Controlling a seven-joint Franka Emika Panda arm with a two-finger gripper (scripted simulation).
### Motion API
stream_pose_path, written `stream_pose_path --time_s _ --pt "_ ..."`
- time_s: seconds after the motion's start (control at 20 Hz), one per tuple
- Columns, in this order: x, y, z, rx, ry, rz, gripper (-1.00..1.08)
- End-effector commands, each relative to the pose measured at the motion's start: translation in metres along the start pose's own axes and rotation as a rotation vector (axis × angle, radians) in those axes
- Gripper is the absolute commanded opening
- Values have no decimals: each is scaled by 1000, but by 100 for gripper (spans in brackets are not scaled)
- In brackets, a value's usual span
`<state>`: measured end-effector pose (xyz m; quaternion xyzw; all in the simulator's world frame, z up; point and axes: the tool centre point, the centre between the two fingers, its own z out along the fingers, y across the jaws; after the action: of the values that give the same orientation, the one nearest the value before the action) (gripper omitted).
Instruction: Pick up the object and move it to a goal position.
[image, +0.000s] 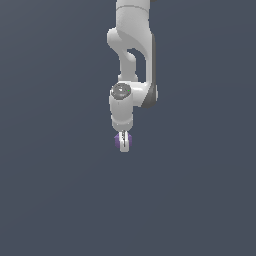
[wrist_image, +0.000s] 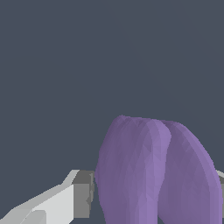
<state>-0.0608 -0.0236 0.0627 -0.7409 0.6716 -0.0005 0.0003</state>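
The object is a small purple rounded block (image: 118, 141). It sits between the white fingers of my gripper (image: 123, 143), which hangs straight down from the white arm in the middle of the exterior view. In the wrist view the purple block (wrist_image: 153, 170) fills the space between the two fingers (wrist_image: 65, 201), whose grey pads press against its sides. The gripper is shut on the block. Only slivers of purple show on either side of the near finger in the exterior view.
Plain dark grey ground (image: 60, 200) lies all around, with nothing else on it in either view. No goal marker shows.
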Motion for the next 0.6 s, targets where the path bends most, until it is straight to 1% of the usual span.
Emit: stream_pose_path --time_s 0.0,0.3,0.55 --pt "0 0 0 0 0 0 -100" --pt "5 1 -10 0 0 0 -100" --pt "16 3 -34 0 -1 1 -100"
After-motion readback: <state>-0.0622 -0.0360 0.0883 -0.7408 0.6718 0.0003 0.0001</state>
